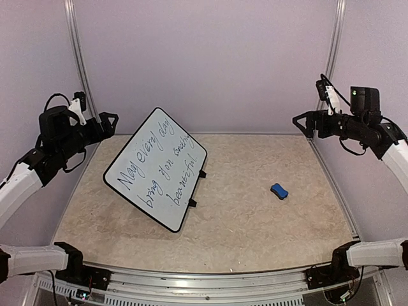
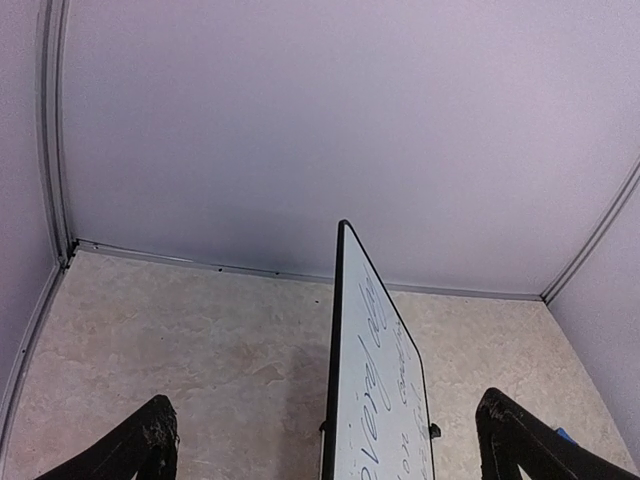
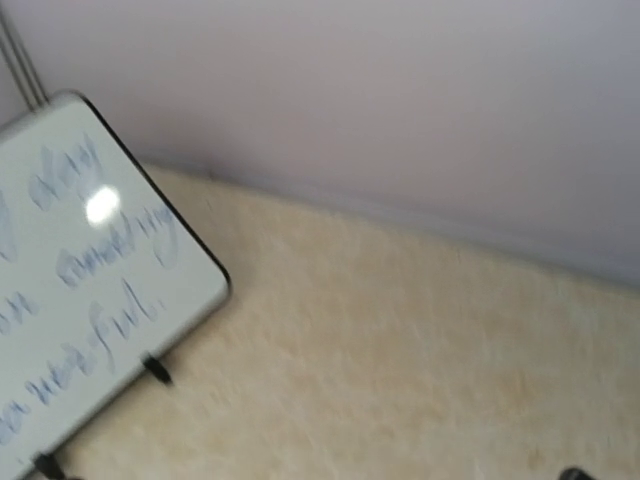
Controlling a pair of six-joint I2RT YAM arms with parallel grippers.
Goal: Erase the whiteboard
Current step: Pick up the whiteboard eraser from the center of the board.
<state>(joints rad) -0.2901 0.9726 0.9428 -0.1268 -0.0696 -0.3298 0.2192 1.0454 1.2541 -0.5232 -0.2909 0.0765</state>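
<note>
The whiteboard point(image 1: 156, 169) sat tilted on the surface point(image 1: 248, 236), at about 9 o'clock from its middle. It was a white panel with a thin black rim and rounded corners, turned askew so that one corner pointed to 12 o'clock. Two small black clip feet point(image 1: 202, 173) showed on its long edge toward 4 o'clock. Three lines of blue handwriting covered it, running up toward 1 o'clock: "May every day bring you something beautiful!" A blue eraser point(image 1: 278, 190) lay at 3 o'clock, well apart from the whiteboard. The left jaws, high at 10 o'clock, were spread wide and held nothing; the right jaws, high at 2 o'clock, were likewise spread and empty
</note>
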